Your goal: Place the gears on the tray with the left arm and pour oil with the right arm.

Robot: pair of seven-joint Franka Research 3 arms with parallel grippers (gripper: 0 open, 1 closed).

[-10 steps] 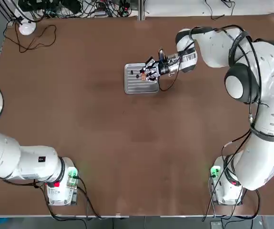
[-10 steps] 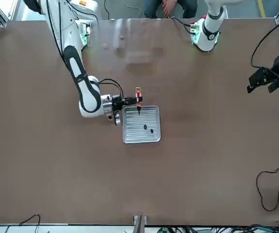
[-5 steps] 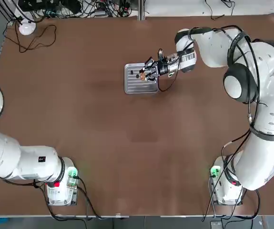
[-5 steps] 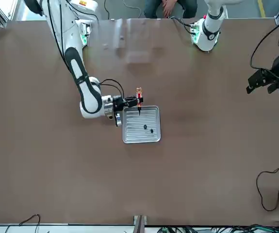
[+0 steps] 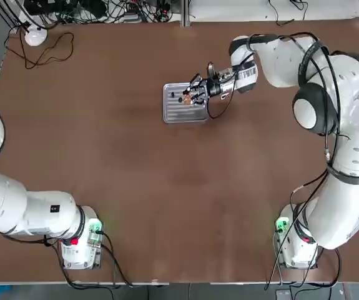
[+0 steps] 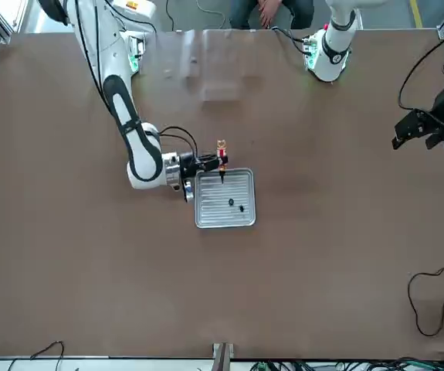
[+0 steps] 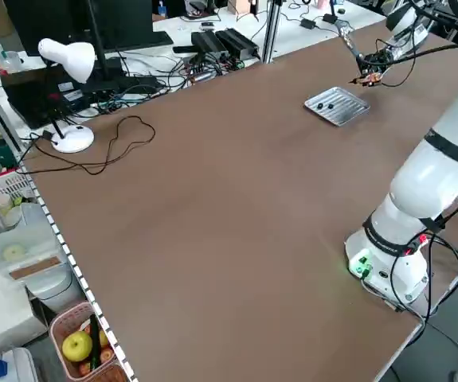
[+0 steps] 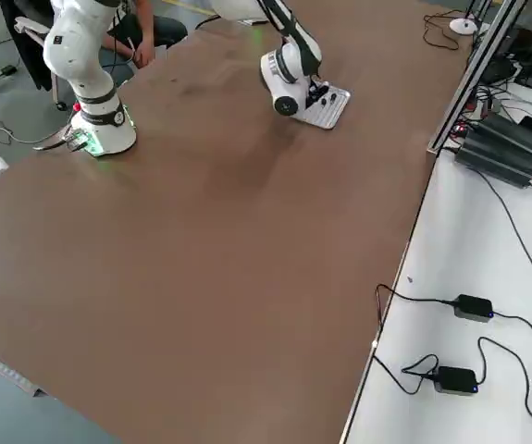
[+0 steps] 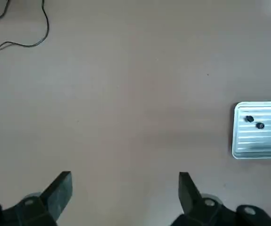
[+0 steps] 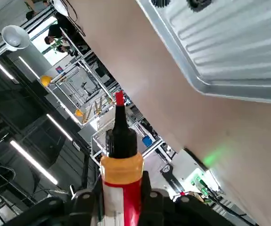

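With both gears on the tray, right gripper clenching the oil bottle at its 12 o'clock edge should tip slowly, nozzle over them; left gripper idles, jaws released.

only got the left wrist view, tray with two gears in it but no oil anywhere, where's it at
Observer: The right pincer is shut on the oil and holds it over the tray.
Operator: tipped yet
Observer: Yes, its black tip points toward the tray, apart from the gears. No stream can be made out.
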